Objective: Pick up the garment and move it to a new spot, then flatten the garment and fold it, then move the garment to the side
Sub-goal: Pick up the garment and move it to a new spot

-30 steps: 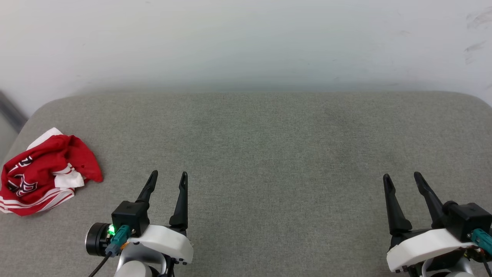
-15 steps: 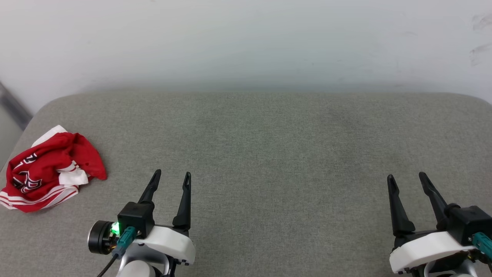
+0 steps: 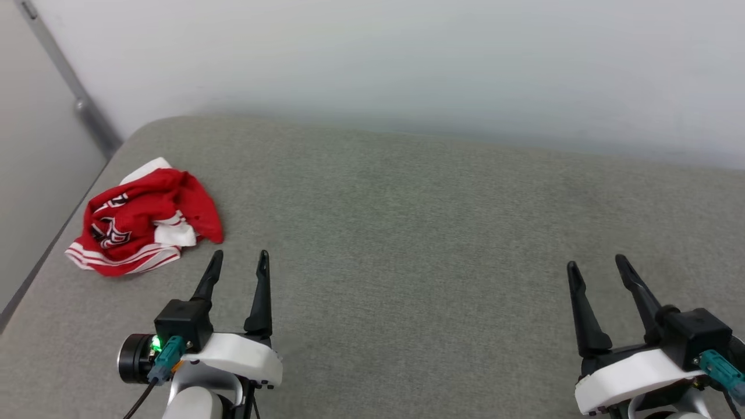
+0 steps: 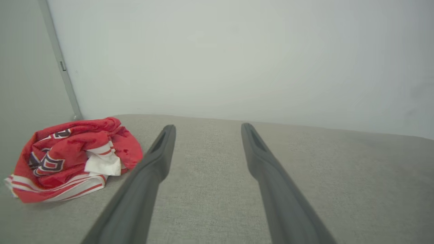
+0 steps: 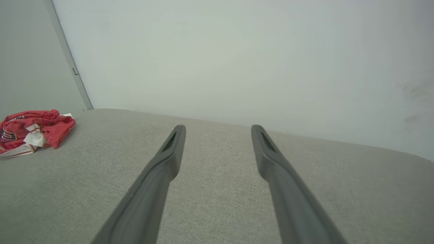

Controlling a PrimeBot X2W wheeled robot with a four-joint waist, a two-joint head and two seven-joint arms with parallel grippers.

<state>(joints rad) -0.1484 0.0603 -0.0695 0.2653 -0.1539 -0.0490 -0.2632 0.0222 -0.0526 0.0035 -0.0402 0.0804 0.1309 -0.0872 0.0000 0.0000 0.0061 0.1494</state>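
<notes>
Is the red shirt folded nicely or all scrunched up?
Scrunched up. The garment lies in a crumpled heap near the grey cushion's left edge, a white sleeve poking out and the letters bent by wrinkles.

**Red jersey (image 3: 174, 201) on grey weave**

Its red cloth carries white patches, red-and-white striped trim and black, white-outlined lettering. The padded surface (image 3: 407, 233) is flecked grey-green; the wall (image 3: 407, 58) plain off-white. Left gripper (image 3: 240, 256) and right gripper (image 3: 596, 262): black fingers (image 3: 260, 291), white housings.

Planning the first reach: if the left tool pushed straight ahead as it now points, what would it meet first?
Not the garment, which lies left of its line. The left tool likely meets bare grey cushion, else the wall; depth is unclear.
</notes>
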